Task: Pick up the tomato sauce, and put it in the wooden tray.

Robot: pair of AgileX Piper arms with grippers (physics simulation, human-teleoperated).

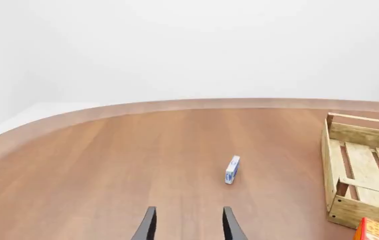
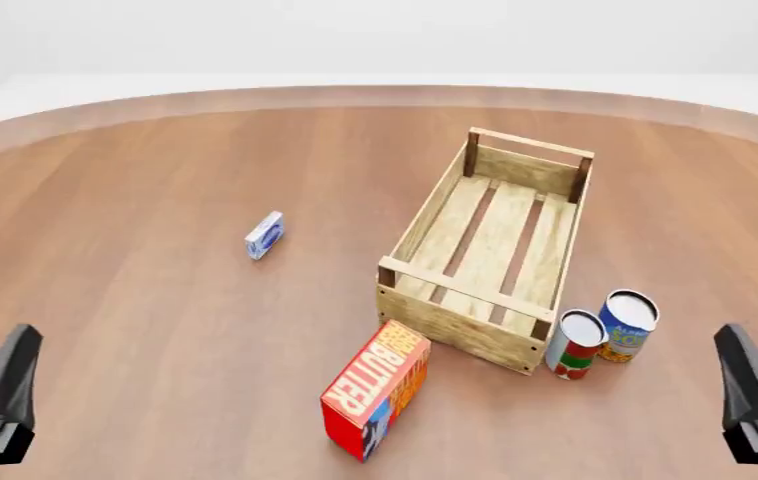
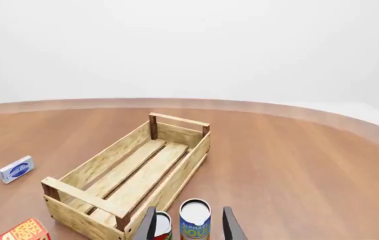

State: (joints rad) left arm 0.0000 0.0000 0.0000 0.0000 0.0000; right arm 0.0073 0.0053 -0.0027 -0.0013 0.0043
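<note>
Item 1, tomato sauce [image 2: 575, 343]: upright can with a red, white and green label. It stands on the table [image 2: 152, 300] ahead of your right pincer [image 3: 189, 225] and slightly to its left, just beside the near right corner of the wooden tray [image 2: 493, 250], outside it. Not yet grasped.

Item 2, blue-and-orange can [image 2: 627, 325]: upright, just beside the tomato sauce on its right, almost straight ahead of your right pincer. Whether the two cans touch cannot be told.

Item 3, wooden tray: slatted crate, nothing in it, ahead and to the left of your right pincer.

Item 4, right pincer: fingers apart, holding nothing, short of the cans.

Item 5, left pincer [image 1: 188, 225]: fingers apart, holding nothing; a small blue-and-white box [image 2: 263, 235] lies well ahead of it.

Item 6, butter box [image 2: 376, 388]: red and orange, near the tray's near end, left of the cans.

Hazards: in the wrist view your right pincer lines up on the wrong can, so closing straight ahead would likely take it instead. The cans stand so close that a finger pushed between them could topple one. The tray corner crowds the sauce's left side.
</note>
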